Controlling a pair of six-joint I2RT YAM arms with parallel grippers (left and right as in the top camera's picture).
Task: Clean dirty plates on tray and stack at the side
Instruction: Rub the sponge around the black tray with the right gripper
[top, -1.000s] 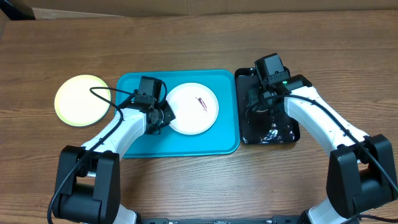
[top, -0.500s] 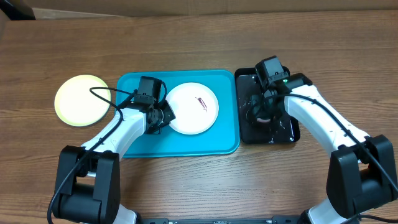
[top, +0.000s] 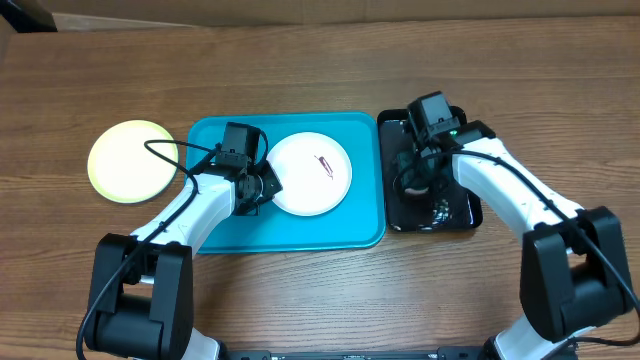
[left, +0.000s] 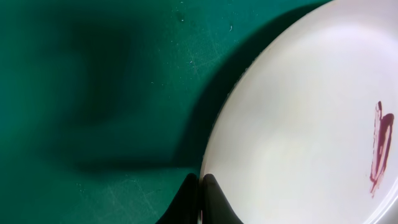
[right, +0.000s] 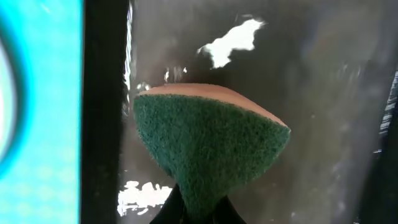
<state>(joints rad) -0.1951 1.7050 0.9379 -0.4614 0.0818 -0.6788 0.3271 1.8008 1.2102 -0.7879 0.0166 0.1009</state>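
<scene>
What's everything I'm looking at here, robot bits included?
table: one, brown wood, under everything
turquoise tray: one, middle of the table
white plate: one, with a reddish smudge, on the turquoise tray
yellow-green plate: one, on the table left of the turquoise tray
black tray: one, glossy, right of the turquoise tray
sponge: one, green, over the black tray
left gripper: one, black, pinching the white plate's edge
right gripper: one, black, clamped on the sponge
</scene>
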